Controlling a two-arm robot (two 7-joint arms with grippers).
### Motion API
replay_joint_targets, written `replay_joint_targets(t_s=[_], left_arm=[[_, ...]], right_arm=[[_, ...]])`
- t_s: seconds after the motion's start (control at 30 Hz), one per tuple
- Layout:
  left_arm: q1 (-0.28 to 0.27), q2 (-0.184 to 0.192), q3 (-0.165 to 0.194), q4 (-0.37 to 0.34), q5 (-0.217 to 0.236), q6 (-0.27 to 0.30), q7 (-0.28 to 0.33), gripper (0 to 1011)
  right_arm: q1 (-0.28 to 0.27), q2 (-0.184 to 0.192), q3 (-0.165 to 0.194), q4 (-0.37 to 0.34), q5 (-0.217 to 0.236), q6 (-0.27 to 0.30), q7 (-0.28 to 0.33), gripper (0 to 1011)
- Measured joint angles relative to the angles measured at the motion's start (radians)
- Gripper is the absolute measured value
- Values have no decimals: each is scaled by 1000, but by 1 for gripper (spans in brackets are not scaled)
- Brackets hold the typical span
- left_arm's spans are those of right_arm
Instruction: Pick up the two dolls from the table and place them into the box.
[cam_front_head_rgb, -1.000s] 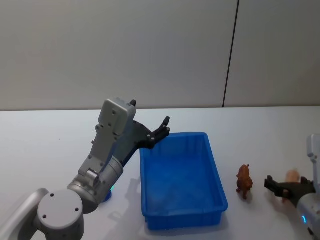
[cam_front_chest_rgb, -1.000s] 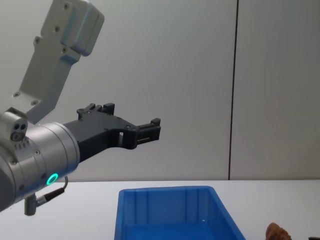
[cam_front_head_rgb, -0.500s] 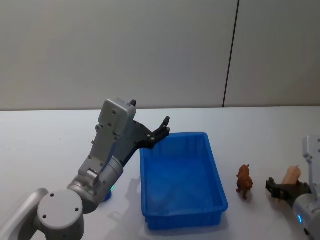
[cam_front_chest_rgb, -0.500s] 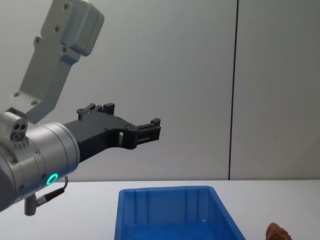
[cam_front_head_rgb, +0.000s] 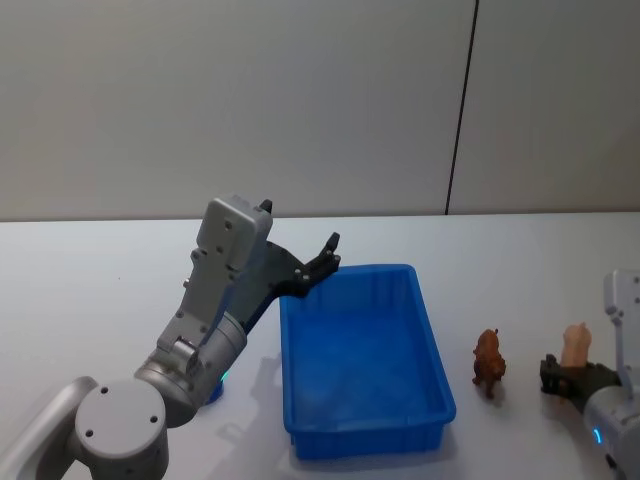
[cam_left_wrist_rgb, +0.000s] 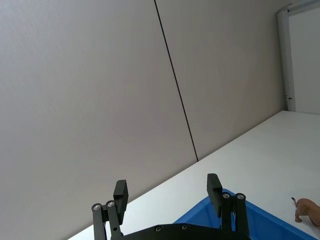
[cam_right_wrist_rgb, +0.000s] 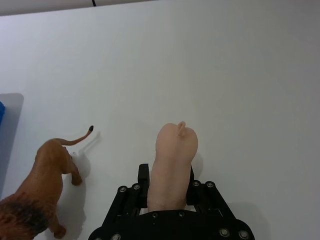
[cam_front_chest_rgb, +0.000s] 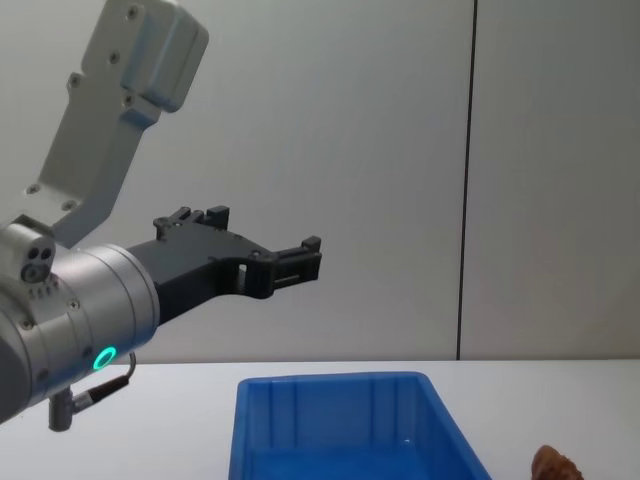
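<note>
Tipped up since a second ago, the pale pink doll (cam_front_head_rgb: 575, 345) now stands upright between the fingers of the right gripper (cam_front_head_rgb: 566, 373), where before it lay low behind spread fingers; the left arm, the box and the brown doll have kept their places. On the white table (cam_front_head_rgb: 90, 290), the left arm rises from left of the box, elbow low and forearm angled upward. It carries the left gripper (cam_front_head_rgb: 328, 252) raised in the air over the box's far left corner, its two black fingers spread wide with nothing between them. The box (cam_front_head_rgb: 434, 345) is a bright blue rectangular bin with ribbed inner walls and a thick rim. The right gripper sits low by the table, well to the right of the box, beyond the brown doll, and its fingers clamp the pink doll at its lower end. That doll is smooth and rounded, with a small nub at its top. The reddish-brown doll (cam_front_head_rgb: 488, 362) stands on the table between the box and the right gripper, apart from both. It is a lion-like figure with a ridged mane and a thin, dark-tipped tail.
</note>
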Motion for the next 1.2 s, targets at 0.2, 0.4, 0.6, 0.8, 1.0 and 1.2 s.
replay_joint_targets(t_s=[0.2,0.4,0.6,0.8,1.0,1.2], left_arm=[[0,0,0,0,0,0,0,1001],[0,0,0,0,0,0,0,1001],[0,0,0,0,0,0,0,1001],[0,0,0,0,0,0,0,1001],[0,0,0,0,0,0,0,1001],[0,0,0,0,0,0,0,1001]], right_arm=[[-5,2,2,-18,-9,-33,17,368],[-12,6,3,-49,-21,-75,41,368],[-19,10,4,-93,-32,-118,77,368],[-22,12,1,-140,-37,-151,128,368],[-20,10,-6,-181,-38,-161,191,368],[-13,4,-16,-207,-32,-149,247,368]])
